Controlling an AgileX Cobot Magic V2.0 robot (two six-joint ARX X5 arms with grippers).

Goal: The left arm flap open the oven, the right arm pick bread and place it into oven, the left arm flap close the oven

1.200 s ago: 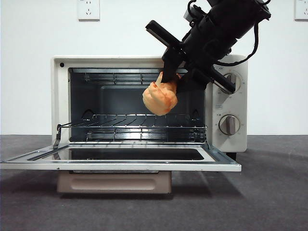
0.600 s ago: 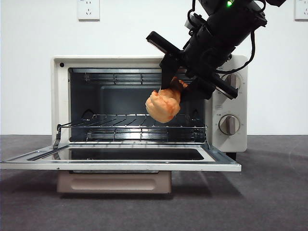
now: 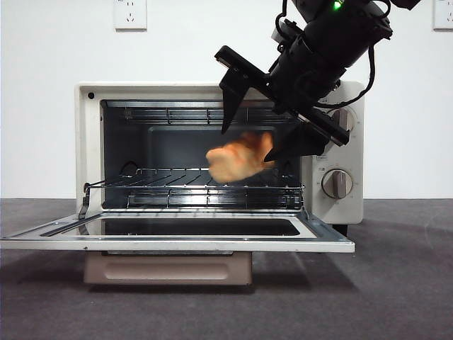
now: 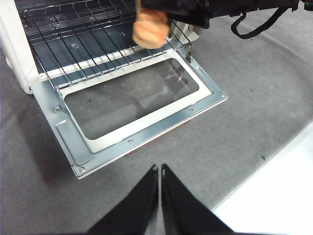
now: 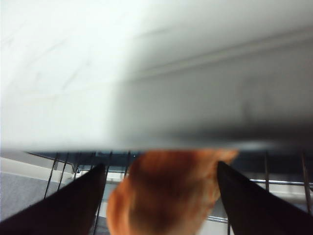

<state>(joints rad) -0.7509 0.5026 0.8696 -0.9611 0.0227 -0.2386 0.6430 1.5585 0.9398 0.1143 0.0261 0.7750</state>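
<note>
Right end effector [image 3: 262, 138] spread at oven [image 3: 85, 142] mouth; bread [image 3: 237, 159] loose above rack [image 3: 212, 188], may roll onto door [image 3: 177, 241]. Left end effector [image 4: 160, 171] pressed together

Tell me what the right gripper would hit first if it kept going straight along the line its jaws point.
Most likely the bread, blurred just below the open right gripper and apparently loose from the jaws. Past it lies the wire rack inside the oven. Depth is unclear, so this is a judgement.
</note>
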